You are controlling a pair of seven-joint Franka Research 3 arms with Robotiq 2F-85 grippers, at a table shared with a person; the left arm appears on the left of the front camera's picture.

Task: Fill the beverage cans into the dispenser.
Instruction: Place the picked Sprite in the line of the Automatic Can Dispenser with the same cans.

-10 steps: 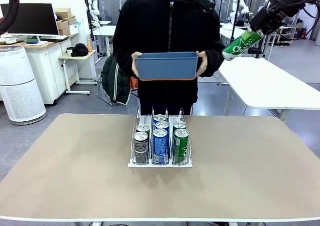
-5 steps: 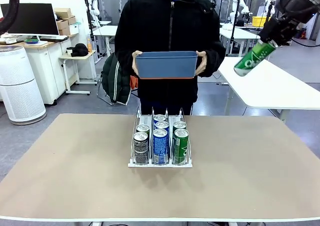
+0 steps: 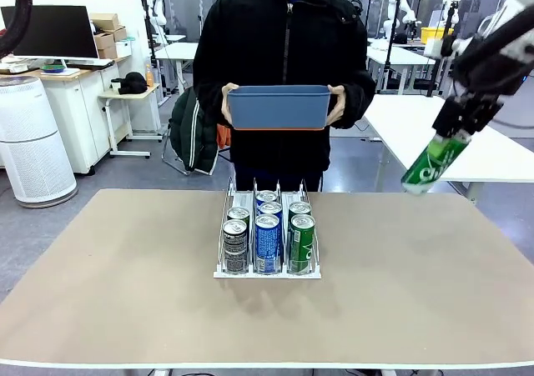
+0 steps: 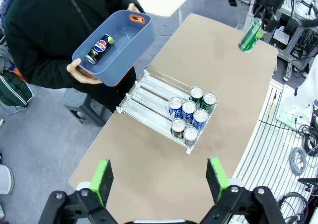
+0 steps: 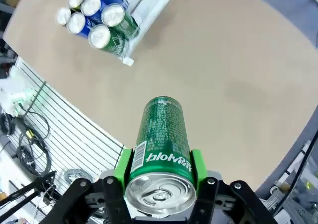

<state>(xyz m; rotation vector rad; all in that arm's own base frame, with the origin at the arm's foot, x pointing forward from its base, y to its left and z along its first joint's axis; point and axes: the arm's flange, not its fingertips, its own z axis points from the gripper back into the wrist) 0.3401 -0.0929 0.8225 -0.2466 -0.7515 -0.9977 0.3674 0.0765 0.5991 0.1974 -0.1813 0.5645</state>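
Green can point(image 3: 434, 164) is clamped between the right gripper point(image 5: 160, 170) fingers, tilted, base lowest. Over the last second it has been lowered from well above the dispenser point(image 3: 267, 273) but is still high over the counter point(image 3: 125, 268), well right of the dispenser. Seven racked cans point(image 3: 268, 230) are seen at the dispenser's near end. Left gripper point(image 4: 159, 178) fingers are held wide apart, high above the dispenser. One Pepsi can point(image 4: 99, 47) is left in the blue bin point(image 3: 278, 109), held behind the dispenser. Insertion into the green lane is judged next.
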